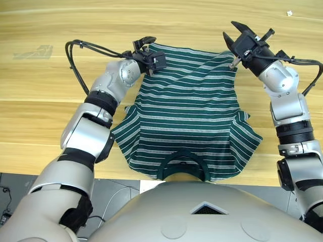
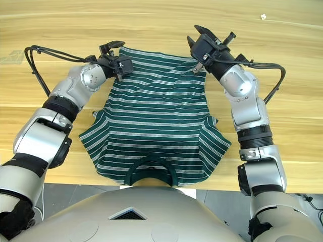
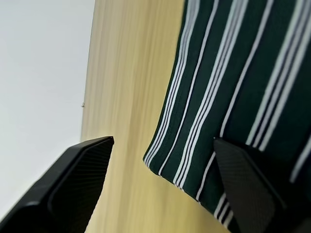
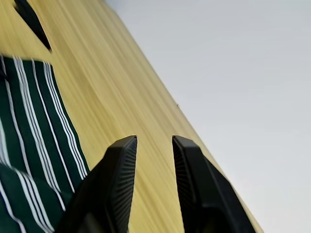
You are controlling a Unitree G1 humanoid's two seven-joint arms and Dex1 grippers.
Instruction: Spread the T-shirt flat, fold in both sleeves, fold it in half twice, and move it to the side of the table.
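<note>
T-shirt (image 1: 186, 126) collar lay at the near bench (image 1: 40, 126) edge, partly hidden. Left end effector (image 3: 164, 141) gaped astride a far hem corner; right end effector (image 4: 154, 138), narrowly parted, sat beside the other, both empty.

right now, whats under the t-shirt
The wooden table lies under the green striped T-shirt; bare wood shows beside and beyond it. Whether anything else sits beneath the cloth cannot be seen, since the fabric covers that patch.
</note>
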